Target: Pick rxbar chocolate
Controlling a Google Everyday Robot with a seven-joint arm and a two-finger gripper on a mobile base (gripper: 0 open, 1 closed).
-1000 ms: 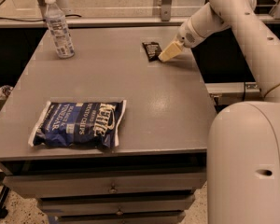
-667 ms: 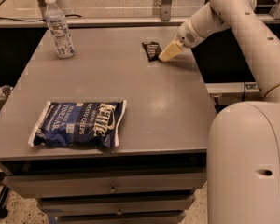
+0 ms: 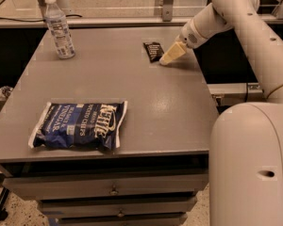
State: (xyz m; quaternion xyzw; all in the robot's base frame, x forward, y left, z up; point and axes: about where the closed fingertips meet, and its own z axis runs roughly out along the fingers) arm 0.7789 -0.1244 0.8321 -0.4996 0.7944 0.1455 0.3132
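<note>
The rxbar chocolate [image 3: 153, 51], a small flat black bar with white lettering, lies on the grey table [image 3: 132, 88] at its far right. My gripper [image 3: 166, 58] hangs from the white arm at the upper right. Its pale fingertips rest low at the table surface, against the bar's right edge. The bar lies flat on the table.
A large blue Kettle chips bag [image 3: 80, 125] lies at the table's front left. A clear water bottle [image 3: 59, 27] stands at the far left corner. My white base [image 3: 252, 168] fills the lower right. Drawers [image 3: 113, 190] sit under the table's front edge.
</note>
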